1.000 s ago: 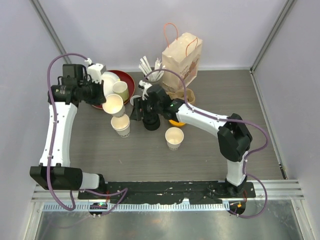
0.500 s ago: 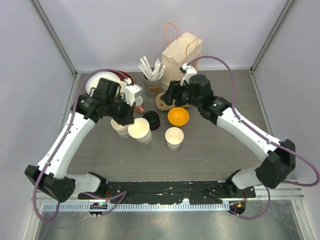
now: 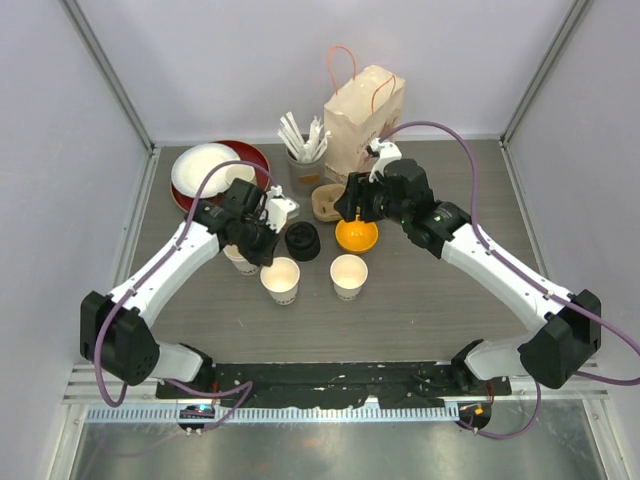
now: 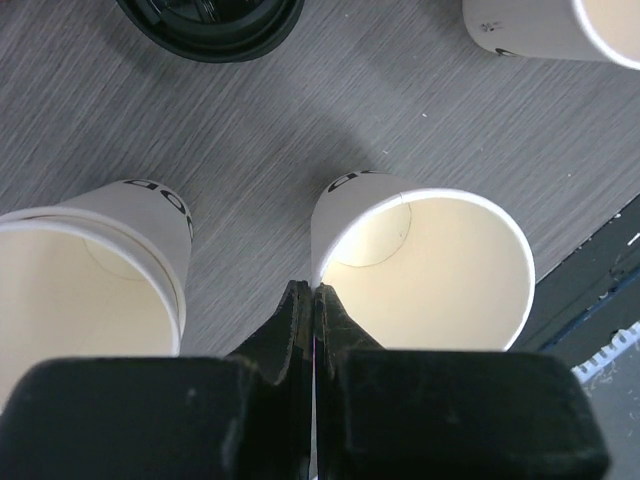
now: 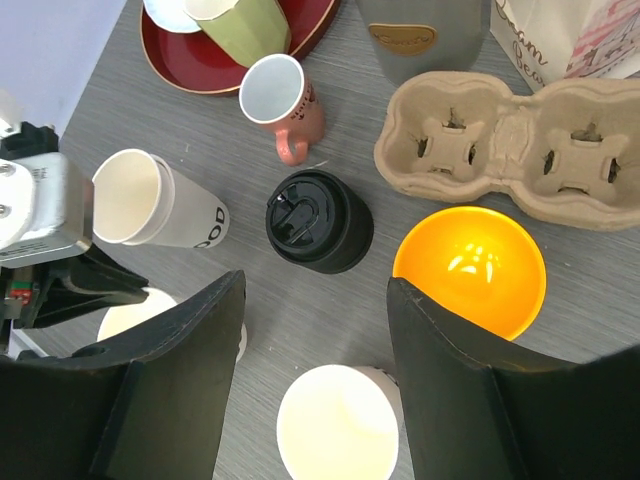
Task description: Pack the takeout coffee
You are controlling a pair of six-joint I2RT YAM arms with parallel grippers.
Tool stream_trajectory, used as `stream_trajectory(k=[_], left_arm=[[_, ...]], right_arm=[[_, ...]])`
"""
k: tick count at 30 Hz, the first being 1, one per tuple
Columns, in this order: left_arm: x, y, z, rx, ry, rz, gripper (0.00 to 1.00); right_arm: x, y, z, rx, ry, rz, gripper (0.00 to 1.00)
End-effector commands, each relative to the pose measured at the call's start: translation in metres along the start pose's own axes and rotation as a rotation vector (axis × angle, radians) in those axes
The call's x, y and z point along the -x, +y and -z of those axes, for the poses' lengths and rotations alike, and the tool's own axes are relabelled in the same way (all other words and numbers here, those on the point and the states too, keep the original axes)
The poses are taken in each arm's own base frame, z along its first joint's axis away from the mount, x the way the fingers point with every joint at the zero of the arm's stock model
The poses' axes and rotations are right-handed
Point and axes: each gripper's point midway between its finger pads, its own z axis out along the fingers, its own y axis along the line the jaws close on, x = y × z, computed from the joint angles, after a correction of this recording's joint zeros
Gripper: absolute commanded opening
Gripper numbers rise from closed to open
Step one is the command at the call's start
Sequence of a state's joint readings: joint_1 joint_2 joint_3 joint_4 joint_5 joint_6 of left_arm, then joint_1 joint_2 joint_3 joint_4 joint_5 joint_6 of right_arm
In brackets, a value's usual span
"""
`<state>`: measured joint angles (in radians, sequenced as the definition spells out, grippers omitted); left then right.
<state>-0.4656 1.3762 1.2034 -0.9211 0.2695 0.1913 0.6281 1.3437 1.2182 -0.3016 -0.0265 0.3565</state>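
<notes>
Three paper cups [image 3: 281, 280], lidless, stood upright on the bench [image 3: 420, 310], apart from the pulp carrier [image 5: 510, 140] beside the bag [image 3: 363, 115]. Black lids [image 5: 318, 220]: stacked nearby, probably awaiting capping. Left tool [image 4: 312, 296]: clenched on the rim of a paper cup, holding it. Right tool [image 5: 315, 290]: spread wide, empty, to the right of the lids, seemingly sized for them.

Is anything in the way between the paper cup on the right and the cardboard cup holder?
Yes, the orange bowl stands between that paper cup and the cardboard cup holder, right beside the holder.
</notes>
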Motion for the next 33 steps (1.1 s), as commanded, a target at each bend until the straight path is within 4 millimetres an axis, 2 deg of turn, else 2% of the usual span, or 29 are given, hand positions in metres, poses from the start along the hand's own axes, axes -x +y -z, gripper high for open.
stream_trajectory(k=[1, 7, 11, 14, 15, 16, 18, 20, 21, 22, 24, 25, 26, 27, 28, 30, 31, 33], left_arm=[[0.016, 0.009, -0.012, 0.025, -0.076, -0.054, 0.0], [0.009, 0.01, -0.025, 0.007, -0.042, -0.061, 0.0], [0.008, 0.007, -0.025, -0.014, -0.041, -0.068, 0.01], [0.008, 0.007, -0.02, -0.014, -0.035, -0.083, 0.21], [0.007, 0.007, -0.019, -0.015, -0.032, -0.093, 0.36], [0.007, 0.005, -0.016, -0.017, -0.026, -0.096, 0.43], [0.008, 0.006, -0.01, -0.008, -0.031, -0.106, 0.59], [0.014, 0.007, 0.004, 0.02, -0.058, -0.101, 0.61], [0.016, 0.009, 0.009, 0.034, -0.069, -0.097, 0.63], [0.02, 0.011, 0.018, 0.046, -0.087, -0.085, 0.65], [0.026, 0.015, 0.037, 0.073, -0.136, -0.073, 0.73], [0.032, 0.026, 0.051, 0.103, -0.167, -0.037, 0.74], [0.031, 0.031, 0.057, 0.116, -0.162, -0.009, 0.74], [0.032, 0.038, 0.062, 0.134, -0.169, 0.024, 0.75], [0.033, 0.055, 0.073, 0.171, -0.193, 0.077, 0.76], [0.033, 0.071, 0.081, 0.201, -0.219, 0.156, 0.76], [0.029, 0.085, 0.087, 0.231, -0.226, 0.2, 0.76], [0.024, 0.094, 0.091, 0.253, -0.225, 0.23, 0.76]], right_arm=[[0.013, 0.002, 0.007, 0.003, -0.046, 0.027, 0.64], [0.007, 0.004, 0.001, 0.018, -0.02, 0.031, 0.64], [0.002, 0.004, -0.003, 0.021, 0.006, 0.041, 0.64], [-0.001, 0.005, -0.01, 0.031, 0.025, 0.062, 0.64], [-0.003, 0.007, -0.012, 0.039, 0.035, 0.072, 0.64], [-0.001, 0.012, -0.014, 0.055, 0.034, 0.092, 0.63], [-0.009, 0.014, -0.026, 0.073, 0.067, 0.148, 0.63], [-0.01, 0.026, -0.031, 0.095, 0.077, 0.197, 0.63], [-0.017, 0.027, -0.042, 0.099, 0.102, 0.246, 0.61], [-0.016, 0.038, -0.044, 0.121, 0.103, 0.281, 0.61], [-0.028, 0.041, -0.062, 0.113, 0.136, 0.391, 0.57], [-0.028, 0.045, -0.069, 0.114, 0.142, 0.437, 0.56], [-0.034, 0.053, -0.074, 0.125, 0.154, 0.479, 0.55], [-0.05, 0.048, -0.09, 0.119, 0.203, 0.529, 0.52], [-0.046, 0.054, -0.093, 0.126, 0.211, 0.548, 0.49], [-0.055, 0.056, -0.105, 0.136, 0.253, 0.562, 0.43], [-0.061, 0.056, -0.114, 0.136, 0.281, 0.566, 0.42], [-0.068, 0.059, -0.122, 0.153, 0.304, 0.578, 0.43]])
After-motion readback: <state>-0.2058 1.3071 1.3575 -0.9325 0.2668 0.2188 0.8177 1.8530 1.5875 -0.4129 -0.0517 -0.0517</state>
